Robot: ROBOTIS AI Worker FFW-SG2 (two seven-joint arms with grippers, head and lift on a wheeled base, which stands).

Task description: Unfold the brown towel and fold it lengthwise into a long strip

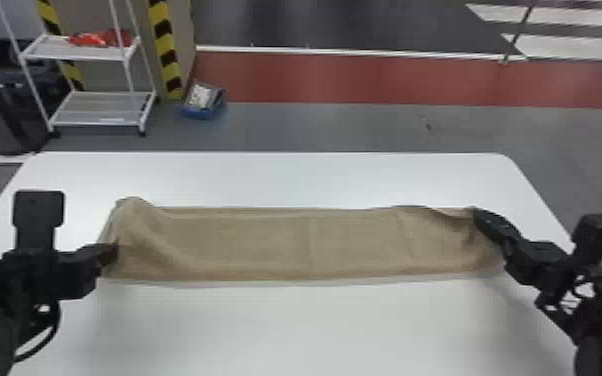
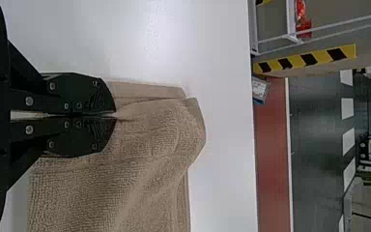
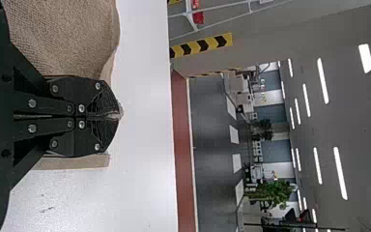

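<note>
The brown towel (image 1: 275, 245) lies as a long strip across the table, its left end puffed up and its right end rumpled. At its left end is my left gripper (image 1: 110, 254); at its right end is my right gripper (image 1: 485, 222). In the left wrist view the left gripper (image 2: 115, 116) is shut on a pinch of the towel (image 2: 140, 145). The right wrist view has the right gripper (image 3: 118, 116) shut on cloth at the edge of the towel (image 3: 67, 38), with a lower layer showing beside the fingers.
The white table (image 1: 315, 330) extends in front of and behind the towel. Beyond its far edge, a white shelf rack (image 1: 97, 107) and a blue box (image 1: 204, 102) stand on the floor at the back left.
</note>
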